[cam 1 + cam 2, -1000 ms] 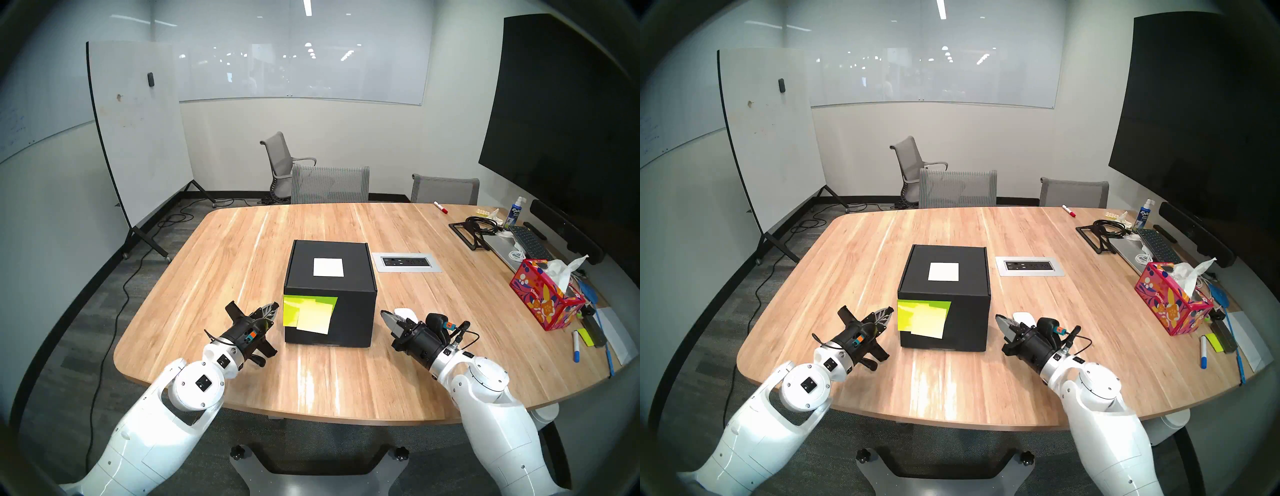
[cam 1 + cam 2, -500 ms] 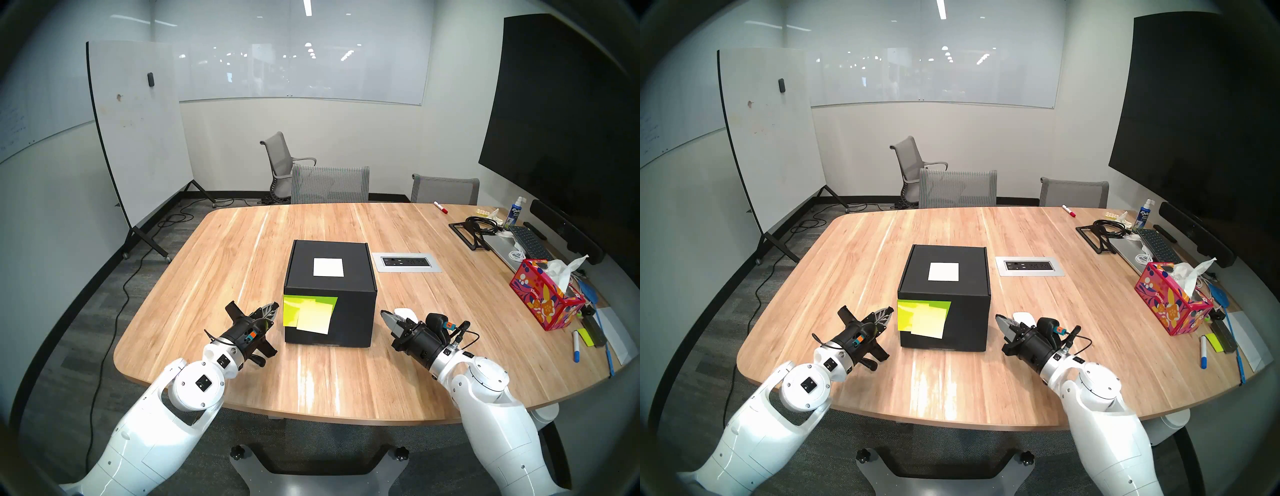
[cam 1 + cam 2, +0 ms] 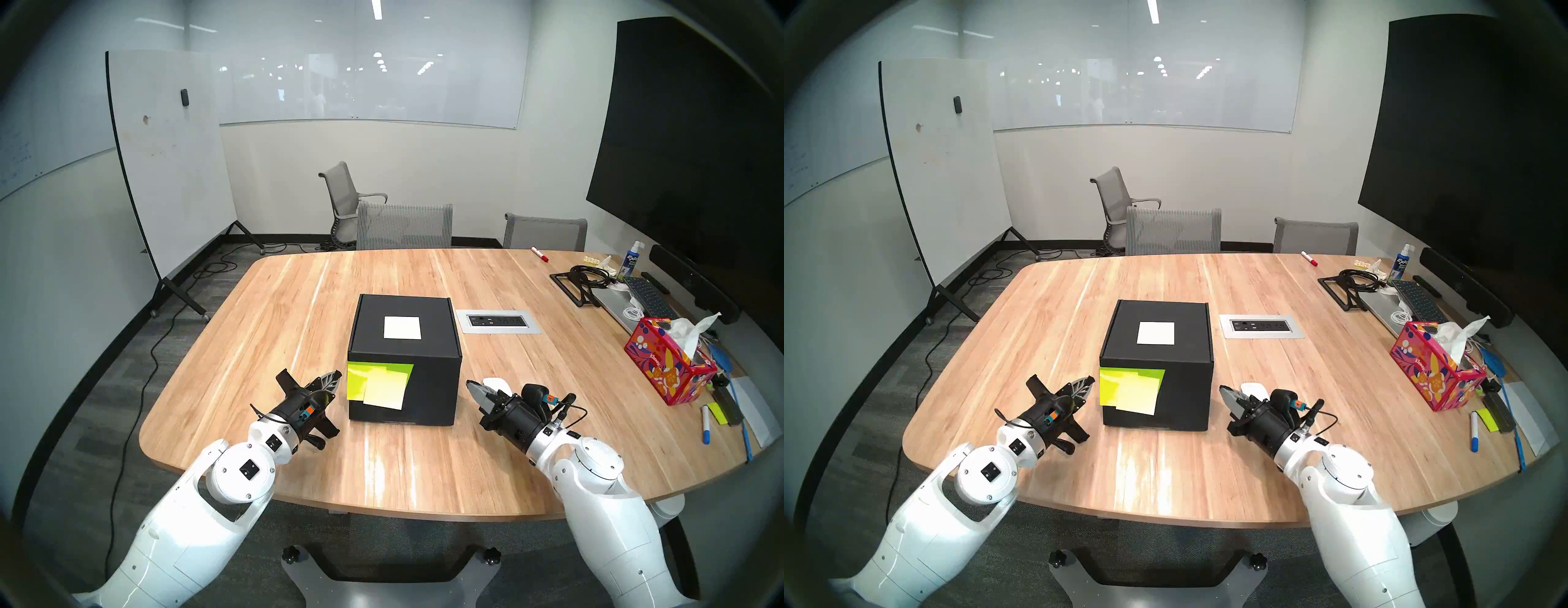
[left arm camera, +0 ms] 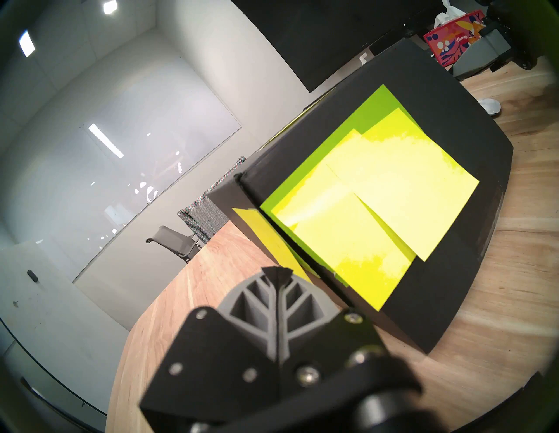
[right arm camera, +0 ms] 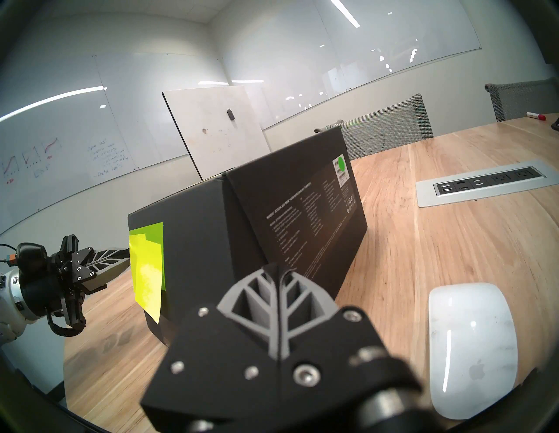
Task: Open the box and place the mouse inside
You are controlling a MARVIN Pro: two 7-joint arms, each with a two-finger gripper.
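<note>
Both grippers, left (image 3: 335,379) and right (image 3: 471,387), pressed together, empty. Box (image 3: 403,361) closed; clipping the mouse (image 5: 472,347) could skid it away.

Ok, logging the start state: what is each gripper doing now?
Left gripper: jaws shut, holding nothing.
Right gripper: jaws shut, holding nothing.

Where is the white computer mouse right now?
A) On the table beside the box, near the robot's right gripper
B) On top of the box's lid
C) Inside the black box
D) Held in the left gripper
A: the mouse lies on the table to the right of the closed box, beside the empty, shut right gripper.
</note>
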